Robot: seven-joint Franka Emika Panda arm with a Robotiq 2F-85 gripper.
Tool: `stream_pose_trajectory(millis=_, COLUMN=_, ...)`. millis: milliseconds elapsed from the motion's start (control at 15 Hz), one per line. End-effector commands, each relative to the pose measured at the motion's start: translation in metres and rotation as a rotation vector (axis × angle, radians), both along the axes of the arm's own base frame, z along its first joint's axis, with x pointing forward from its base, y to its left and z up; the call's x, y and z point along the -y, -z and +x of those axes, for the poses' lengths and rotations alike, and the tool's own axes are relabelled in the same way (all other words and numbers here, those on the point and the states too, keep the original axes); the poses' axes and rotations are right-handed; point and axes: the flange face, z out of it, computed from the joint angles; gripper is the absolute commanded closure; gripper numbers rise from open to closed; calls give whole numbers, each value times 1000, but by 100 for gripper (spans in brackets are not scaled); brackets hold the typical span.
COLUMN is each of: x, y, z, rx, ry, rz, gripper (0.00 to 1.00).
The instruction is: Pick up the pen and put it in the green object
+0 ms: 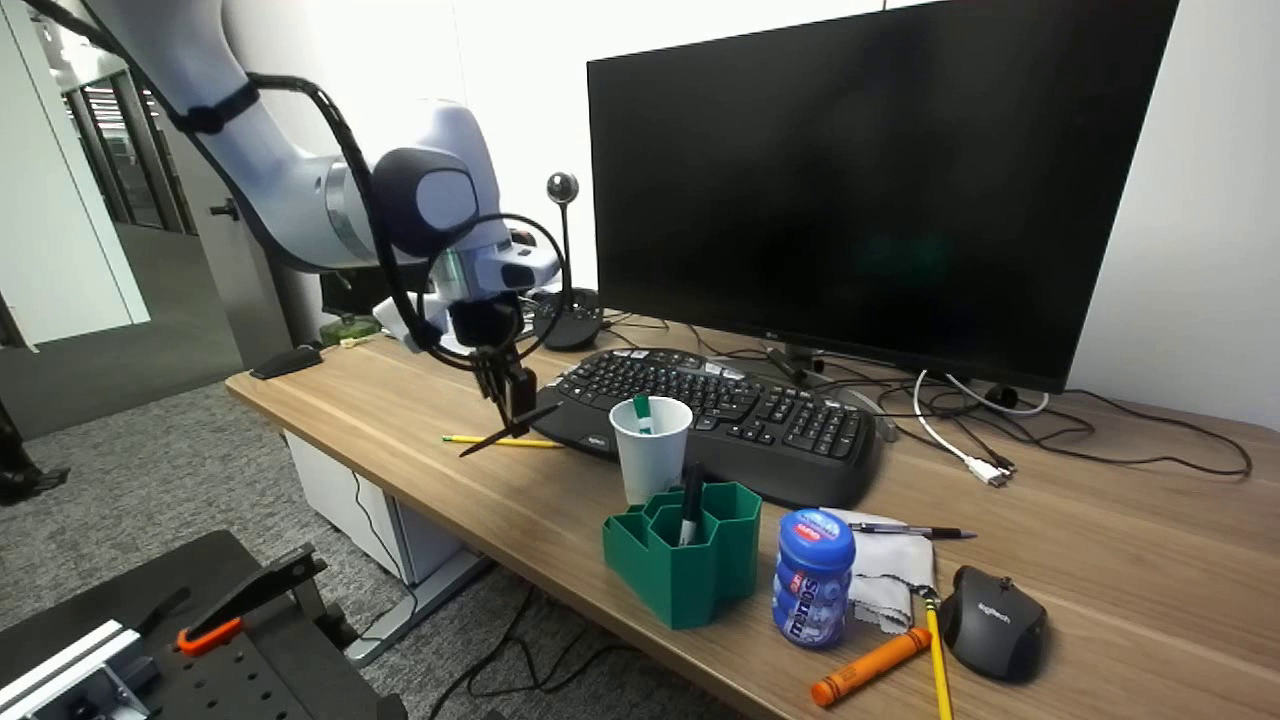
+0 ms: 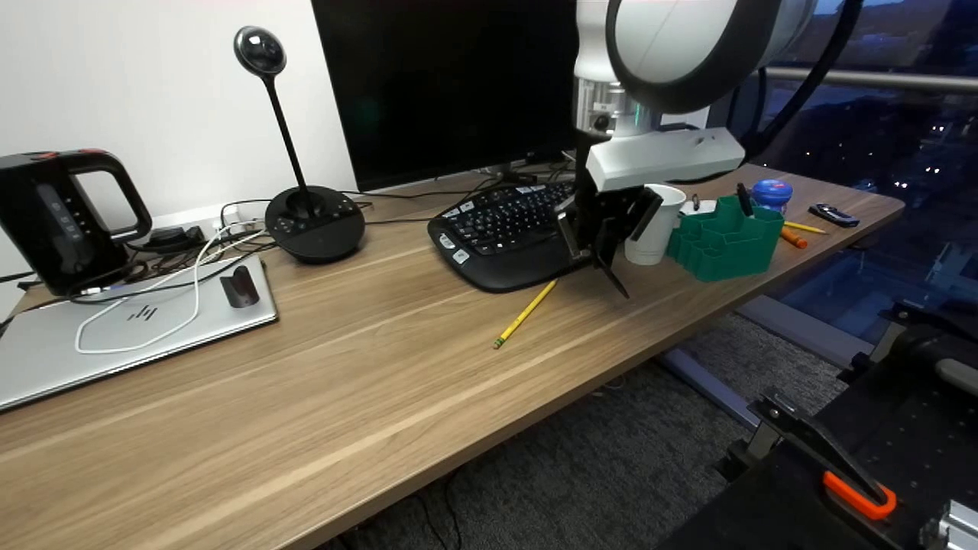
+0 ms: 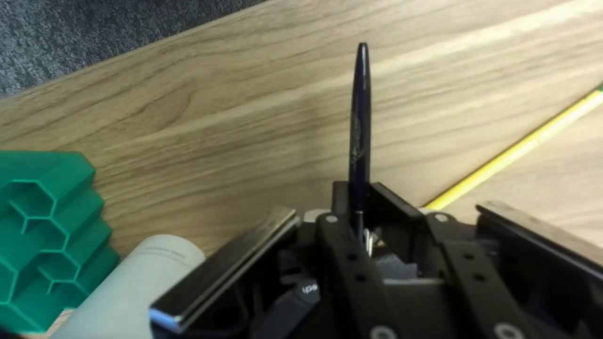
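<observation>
The pen (image 3: 360, 117): hung clear of the desk (image 2: 367, 367), aslant rather than upright; in an exterior view it stuck out on both sides of the fingers (image 1: 522, 392), a hold near the middle that I took to be for balance.
The gripper (image 3: 359, 193): was clamped on the pen, a pad to each side, which I thought suited a slim barrel likely to roll.
The green container (image 1: 668, 565): stood near the desk's edge, apart from the pen, its six-sided cells open upward; so the pen, I judged, wanted carrying over and tipping steeper to go in end first.
The black marker (image 1: 692, 500): stood nearly upright in one cell, a fair hint of how the pen should finish.
The white cup (image 1: 655, 465): stood just beside the container, towards the keyboard (image 1: 735, 425), with a green marker (image 1: 642, 412) in it; easily knocked, I guessed.
The yellow pencil (image 2: 526, 315): lay near the keyboard, no part of this job.
</observation>
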Motion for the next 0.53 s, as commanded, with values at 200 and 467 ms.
stream_pose_trajectory(millis=200, x=53, y=-63, z=-11, rx=213, ry=238, rz=-56, gripper=96)
stream_pose_trajectory(millis=467, x=95, y=-72, z=-9, rx=356, ry=348, rz=-168, gripper=96)
